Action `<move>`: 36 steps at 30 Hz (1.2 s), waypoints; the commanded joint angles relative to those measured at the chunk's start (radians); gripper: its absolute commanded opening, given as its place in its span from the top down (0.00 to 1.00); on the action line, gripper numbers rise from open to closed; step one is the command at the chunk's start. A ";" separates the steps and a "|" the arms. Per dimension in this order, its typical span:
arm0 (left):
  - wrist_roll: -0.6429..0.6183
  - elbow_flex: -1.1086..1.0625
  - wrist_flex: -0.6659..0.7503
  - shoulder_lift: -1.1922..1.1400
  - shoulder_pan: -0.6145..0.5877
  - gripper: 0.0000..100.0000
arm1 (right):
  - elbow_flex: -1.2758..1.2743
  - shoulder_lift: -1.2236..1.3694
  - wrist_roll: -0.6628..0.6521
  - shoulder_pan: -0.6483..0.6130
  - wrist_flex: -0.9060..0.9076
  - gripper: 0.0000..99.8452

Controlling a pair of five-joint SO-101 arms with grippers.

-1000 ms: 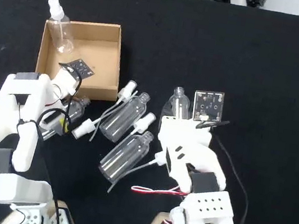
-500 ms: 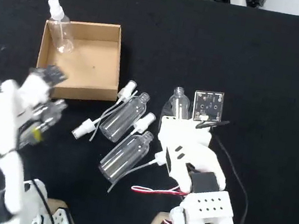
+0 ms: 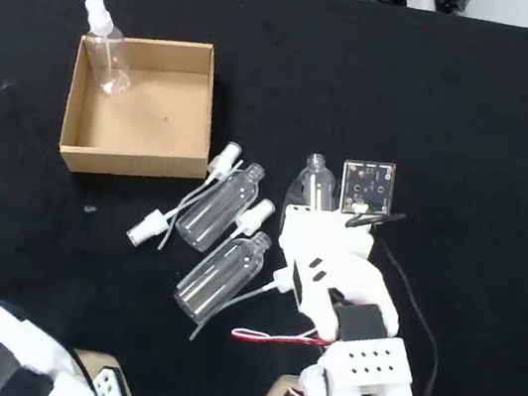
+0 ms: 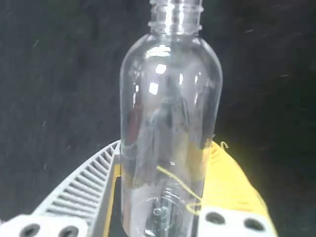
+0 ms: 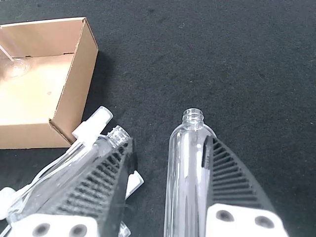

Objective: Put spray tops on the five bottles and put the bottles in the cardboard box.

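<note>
Mouth (base too) of bottle (image 4: 170, 128) cut off.

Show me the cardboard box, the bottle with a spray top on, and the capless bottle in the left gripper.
cardboard box (image 3: 129, 165): high view, on its wall nearest the arms.
bottle with a spray top (image 3: 109, 59): high view, on its clear body.
capless bottle (image 4: 170, 113): left wrist view, on its mid-body.

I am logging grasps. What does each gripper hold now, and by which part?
Left gripper: an uncapped bottle, jaws on its lower body near the base. Right gripper: nothing; jaws apart, a second bottle between them.
</note>
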State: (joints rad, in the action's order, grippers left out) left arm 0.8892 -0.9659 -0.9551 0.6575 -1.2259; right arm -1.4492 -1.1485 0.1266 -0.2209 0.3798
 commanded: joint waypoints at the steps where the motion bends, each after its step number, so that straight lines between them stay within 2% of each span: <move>1: -0.012 -0.004 0.014 0.029 -0.074 0.67 | 0.024 -0.015 0.003 0.014 -0.023 0.79; 3: -0.008 -0.018 0.020 0.029 -0.077 0.65 | 0.024 -0.015 0.003 0.014 -0.023 0.79; 7: 0.051 -0.025 0.014 0.031 -0.071 0.68 | 0.024 -0.015 0.003 0.014 -0.023 0.79; 11: 0.020 0.047 0.012 0.031 -0.061 0.69 | 0.024 -0.013 0.003 0.014 -0.023 0.79; 14: -0.055 0.142 -0.003 0.029 -0.041 0.68 | 0.024 -0.010 0.003 0.014 -0.023 0.79; 17: -0.118 0.251 -0.129 0.003 -0.013 0.69 | 0.024 -0.010 0.003 0.014 -0.023 0.79; 21: -0.195 0.475 -0.278 -0.155 0.004 0.69 | 0.022 -0.010 0.003 0.014 -0.023 0.79; 27: -0.206 0.697 -0.434 -0.468 0.010 0.69 | 0.022 -0.010 0.003 0.014 -0.023 0.79; 32: -0.233 0.756 -0.427 -0.621 0.004 0.69 | 0.022 -0.010 0.003 0.014 -0.023 0.79; 36: -0.242 0.736 -0.290 -0.655 0.002 0.69 | 0.022 -0.010 0.003 0.014 -0.023 0.79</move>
State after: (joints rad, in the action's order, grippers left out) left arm 0.6621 -0.2723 -1.3571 0.0146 -1.2306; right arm -1.4492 -1.1485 0.1266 -0.2209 0.3798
